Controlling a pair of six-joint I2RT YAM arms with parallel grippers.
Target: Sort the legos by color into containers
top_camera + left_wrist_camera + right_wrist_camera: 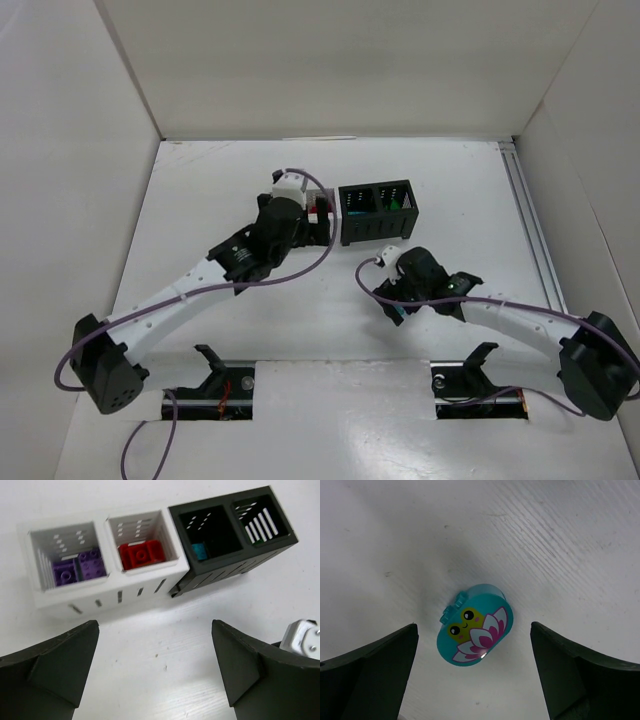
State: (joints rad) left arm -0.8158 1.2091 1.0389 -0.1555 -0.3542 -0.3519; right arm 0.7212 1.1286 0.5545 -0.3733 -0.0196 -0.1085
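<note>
The containers stand in a row: two white bins (pixel 107 587) on the left, two black bins (pixel 227 562) on the right. Purple legos (pixel 77 567) lie in the left white bin and red legos (pixel 141 555) in the right white one. A teal lego (pixel 199 551) lies in the near black bin. My left gripper (pixel 155 665) is open and empty, over bare table in front of the bins (pixel 375 212). My right gripper (pixel 474 665) is open, with a teal oval lego bearing a frog and lotus print (pixel 472 625) on the table between its fingers, untouched.
My left arm (pixel 240 255) covers most of the white bins in the top view. Something green (pixel 395 203) shows in the far-right black bin. A white connector (pixel 300 637) on the right arm sits at the left wrist view's right edge. White walls enclose the table.
</note>
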